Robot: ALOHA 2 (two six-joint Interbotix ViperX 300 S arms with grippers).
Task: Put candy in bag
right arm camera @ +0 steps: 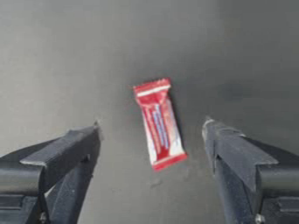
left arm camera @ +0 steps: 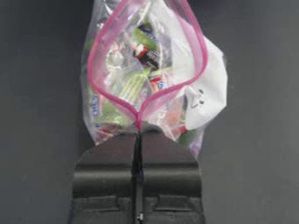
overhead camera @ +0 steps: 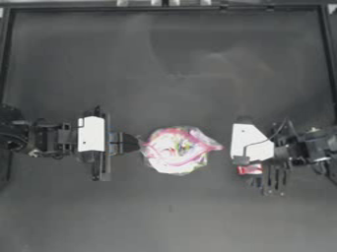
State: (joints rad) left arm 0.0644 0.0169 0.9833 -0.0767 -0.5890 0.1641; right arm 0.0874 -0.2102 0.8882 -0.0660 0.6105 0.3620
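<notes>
Candy (right arm camera: 159, 124) lay on the bench (overhead camera: 171, 64) at four o'clock, between the right end effector's (right arm camera: 152, 127) spread jaws, ready for pickup; the left end effector (left arm camera: 138, 131) pinched the bag's (overhead camera: 176, 149) rim, keeping its mouth open.

A dark, matte worktop (overhead camera: 171, 59) fills the overhead view. A thin raised border (overhead camera: 164, 8) seems to run along its far edge and both sides.

The left tool (left arm camera: 138, 131) pinches the pink seal of the bag (left arm camera: 152, 74); its mouth gapes open, sweets inside, above the dark tabletop (left arm camera: 35, 109).
</notes>
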